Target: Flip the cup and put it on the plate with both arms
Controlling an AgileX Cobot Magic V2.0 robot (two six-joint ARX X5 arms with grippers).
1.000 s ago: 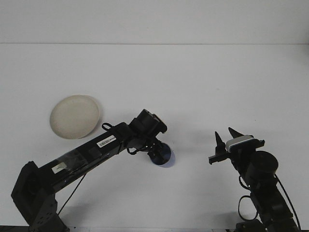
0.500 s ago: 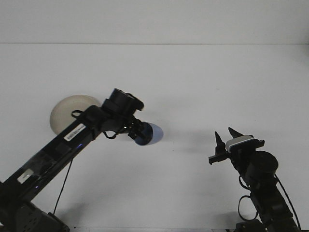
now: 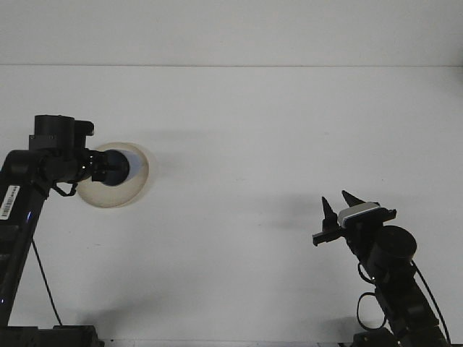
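Left hand (image 3: pixel 101 168) is closed on the blue cup (image 3: pixel 116 168), holding it on its side over the plate (image 3: pixel 134 182), evidently so it can be turned upright and set down there. The plate holds nothing (cup's contact with it cannot be judged). Right hand (image 3: pixel 342 204) stands idle over the counter (image 3: pixel 253 123), fingers parted, holding nothing.

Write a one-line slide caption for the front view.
Left tool holds the blue cup over the plate; right tool waits open, empty.
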